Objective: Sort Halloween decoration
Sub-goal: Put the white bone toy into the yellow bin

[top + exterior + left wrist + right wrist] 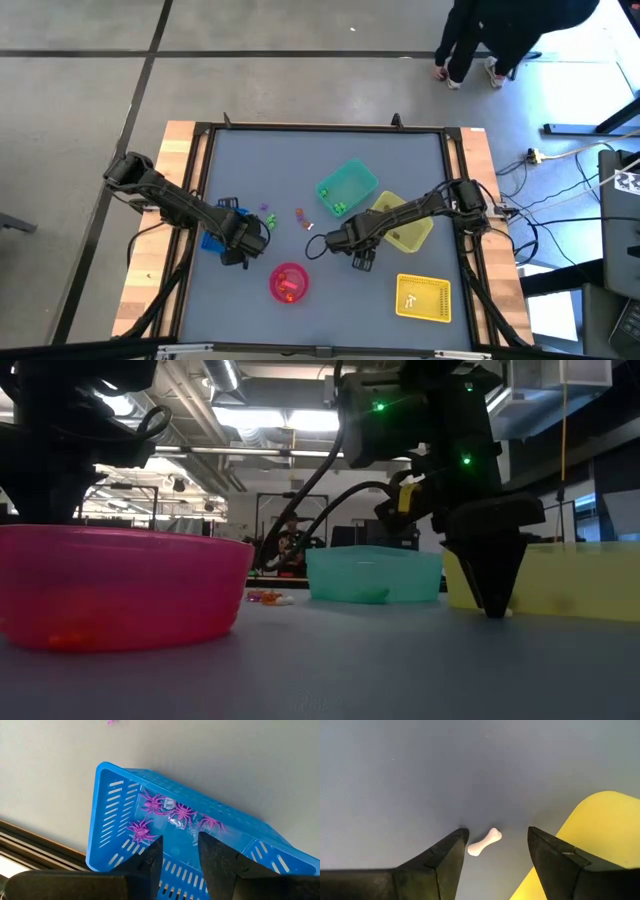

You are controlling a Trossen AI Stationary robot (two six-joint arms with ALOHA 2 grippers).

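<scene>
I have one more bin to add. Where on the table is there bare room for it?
Free: the far strip behind the green bin, and the near left corner beside the pink bowl. Crowded: the middle, where loose trinkets lie between the left hand over the blue bin and the right hand beside the yellow bins.

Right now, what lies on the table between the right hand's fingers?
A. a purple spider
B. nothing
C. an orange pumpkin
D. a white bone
D: the right wrist view shows a small white bone lying on the grey table between the spread fingers of the right hand, not yet gripped, beside a yellow bin.
</scene>
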